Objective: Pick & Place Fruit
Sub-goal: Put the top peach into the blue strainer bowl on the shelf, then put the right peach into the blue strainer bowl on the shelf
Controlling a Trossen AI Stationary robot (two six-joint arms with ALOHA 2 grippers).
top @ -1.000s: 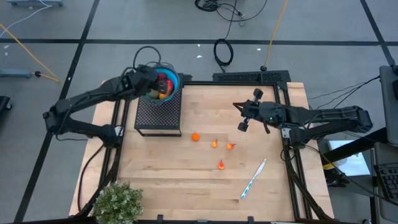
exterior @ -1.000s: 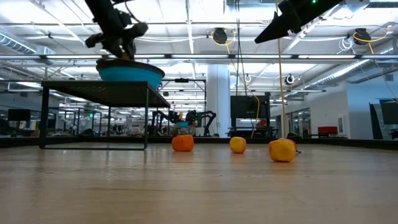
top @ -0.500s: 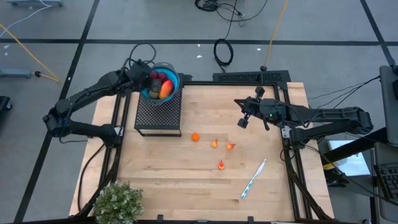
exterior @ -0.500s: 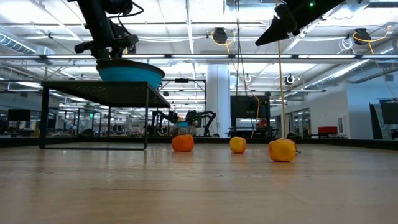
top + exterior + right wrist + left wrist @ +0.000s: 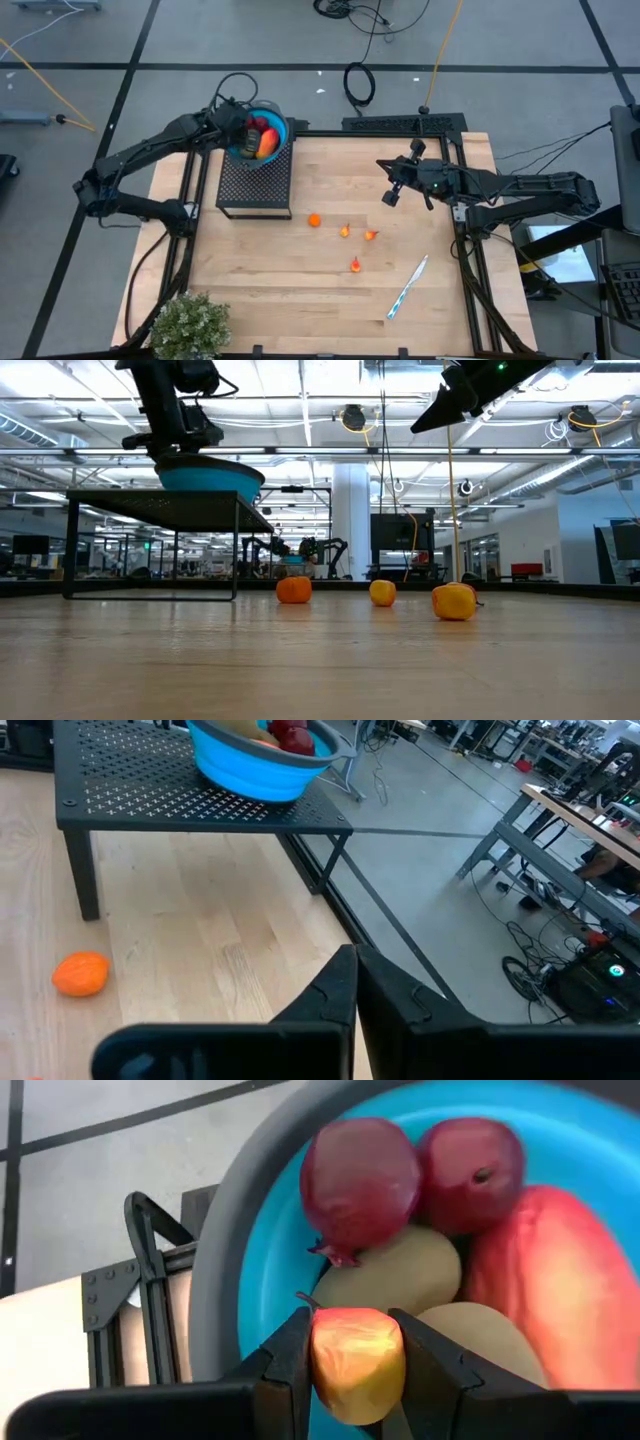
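My left gripper (image 5: 356, 1370) hangs over the blue bowl (image 5: 279, 130), which sits on the black perforated stand (image 5: 255, 186) at the far left of the table (image 5: 330, 290). Its jaws are clamped on a small yellow-and-red fruit (image 5: 357, 1363), a finger pressed to each side. Straight ahead of the jaws and just below lie the fruits already in the bowl: two dark red balls (image 5: 361, 1178), two brown-green ovals (image 5: 400, 1270), and the long red-orange piece (image 5: 560, 1280) off to one side, its long axis running away from the jaws. As I judge it, letting go calls only for a small drop onto that pile, so the fruit should land inside the rim.

My right gripper (image 5: 391, 197) hovers above the back right part of the table, jaws pressed together on nothing. The tiny orange bits (image 5: 314, 220) left on the wood lie below and just beside it, well apart from my left jaws, so the right arm is the nearer one for those.
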